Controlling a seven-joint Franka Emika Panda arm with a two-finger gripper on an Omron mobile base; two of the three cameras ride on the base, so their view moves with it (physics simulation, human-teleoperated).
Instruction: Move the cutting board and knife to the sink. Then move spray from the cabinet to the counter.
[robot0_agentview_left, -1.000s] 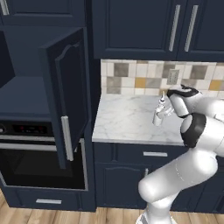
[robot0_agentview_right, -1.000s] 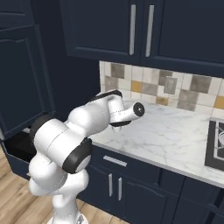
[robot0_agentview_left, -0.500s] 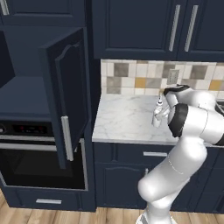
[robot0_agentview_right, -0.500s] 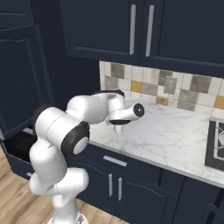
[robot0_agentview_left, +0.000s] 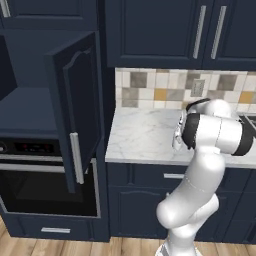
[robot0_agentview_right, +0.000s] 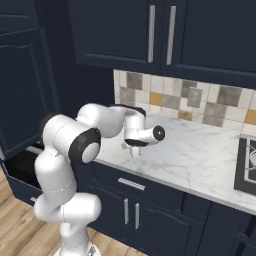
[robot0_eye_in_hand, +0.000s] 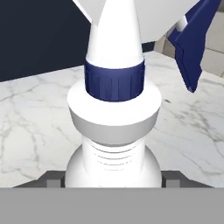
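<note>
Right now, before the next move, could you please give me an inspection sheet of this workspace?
Surface: counter, white marble with grey veins.
Job's things: spray upright over the counter; whether its base touches the marble cannot be told. The cabinet has its door swung open.
Clutter: nothing seen.
Grippers: tool closed on the spray's upper body, one finger on each side.
Cables: nothing seen.
Surroundings: oven under the cabinet niche, wall cupboards, tiled backsplash, stove at the counter's right.

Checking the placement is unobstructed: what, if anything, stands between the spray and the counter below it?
Nothing visible. The spray sits between the fingers directly over bare marble counter; whether it already touches the counter cannot be told.
</note>
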